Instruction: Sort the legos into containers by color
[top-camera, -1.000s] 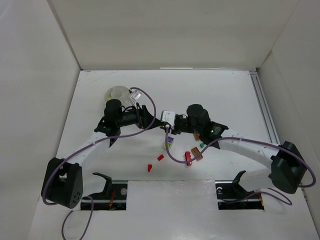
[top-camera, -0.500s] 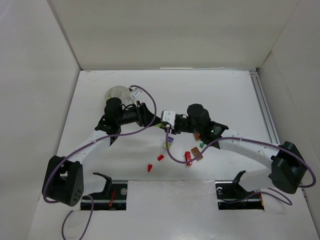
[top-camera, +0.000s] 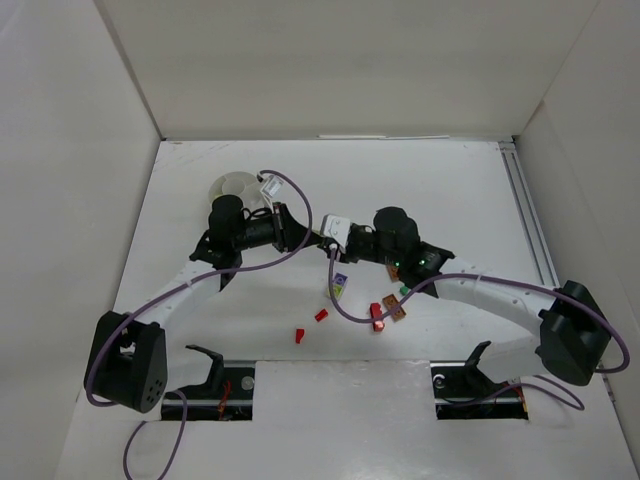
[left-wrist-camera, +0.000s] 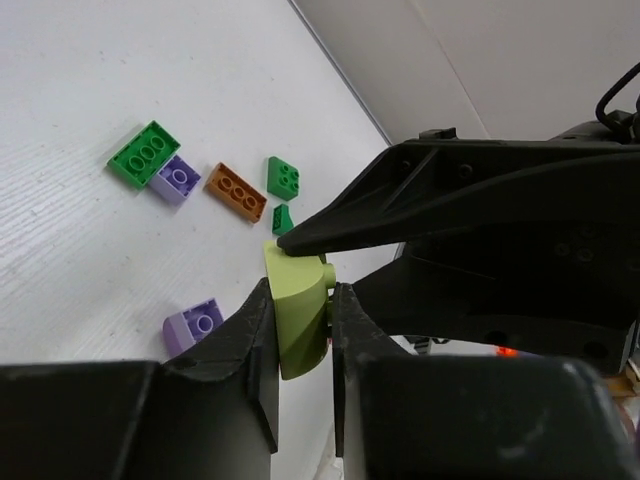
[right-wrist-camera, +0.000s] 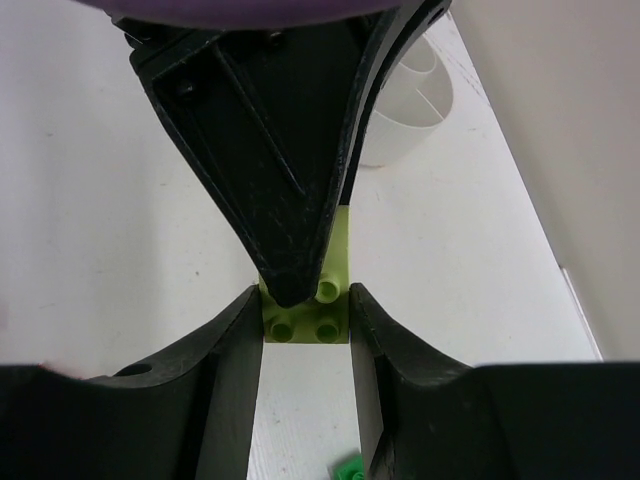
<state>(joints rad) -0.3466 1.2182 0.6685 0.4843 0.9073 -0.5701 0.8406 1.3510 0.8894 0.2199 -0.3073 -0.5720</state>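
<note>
The right gripper (right-wrist-camera: 305, 297) and the left gripper (left-wrist-camera: 300, 315) both pinch one yellow-green lego (left-wrist-camera: 297, 285), just near-right of the white cup (top-camera: 228, 182). The left gripper is closer to the cup, which lies farther back and left.

Colours, by item.

- My left gripper (left-wrist-camera: 300, 297) and my right gripper (right-wrist-camera: 303, 292): black, plain.
- Small yellow-green studded plastic brick (left-wrist-camera: 298, 335), between the fingers of both: one colour, unpatterned.
- White table (left-wrist-camera: 80, 260), beyond my left fingertips, carries:
  - a bright green flat plastic brick (left-wrist-camera: 150, 153);
  - a pale purple square brick (left-wrist-camera: 180, 178) touching it;
  - an orange-brown oblong brick (left-wrist-camera: 236, 192);
  - a dark green square brick (left-wrist-camera: 285, 178);
  - a second pale purple brick (left-wrist-camera: 198, 322), beside my left finger.
- Round white plastic cup (right-wrist-camera: 415, 95), beyond my right fingertips: all white.
- Cable (right-wrist-camera: 250, 8) above it: purple.
</note>
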